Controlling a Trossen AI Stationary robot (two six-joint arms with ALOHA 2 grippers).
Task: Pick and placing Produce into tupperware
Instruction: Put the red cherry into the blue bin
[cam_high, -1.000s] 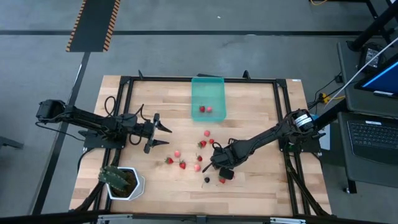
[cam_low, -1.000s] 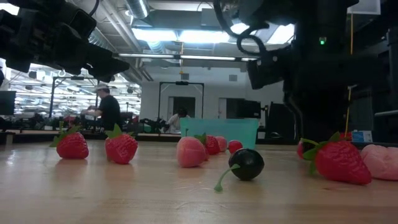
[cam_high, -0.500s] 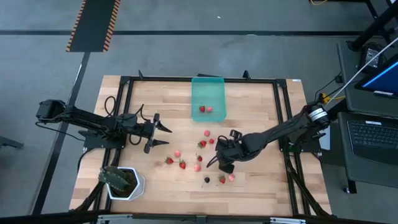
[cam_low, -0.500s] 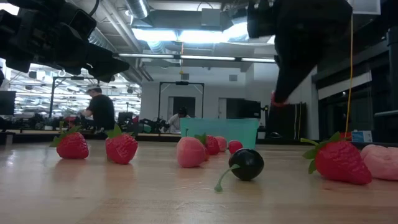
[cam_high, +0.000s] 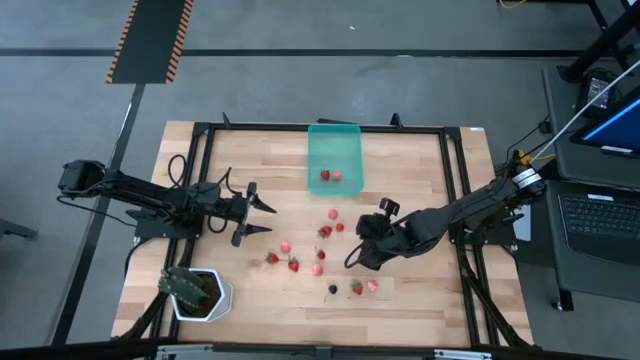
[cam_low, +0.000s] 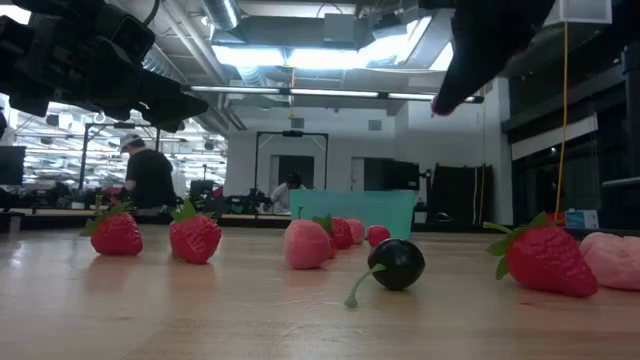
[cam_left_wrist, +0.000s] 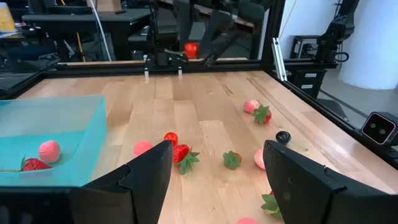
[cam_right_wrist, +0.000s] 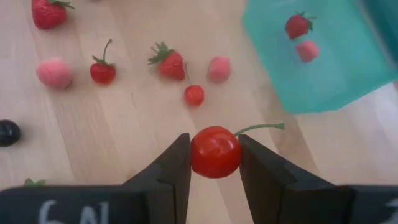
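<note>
Bench (cam_high: 250, 150) carries the teal container (cam_high: 334, 152) by its far edge, two fruits inside. Right fingers (cam_right_wrist: 213, 163) are clamped on a small red cherry (cam_right_wrist: 215, 151), lifted above mid-bench; being light, smooth and round, it seems best pinched across the middle. Left fingers (cam_left_wrist: 221, 180) are spread, idle.

Scattered red fruits (cam_high: 322, 232); teal tupperware (cam_high: 334, 156), two inside.
</note>
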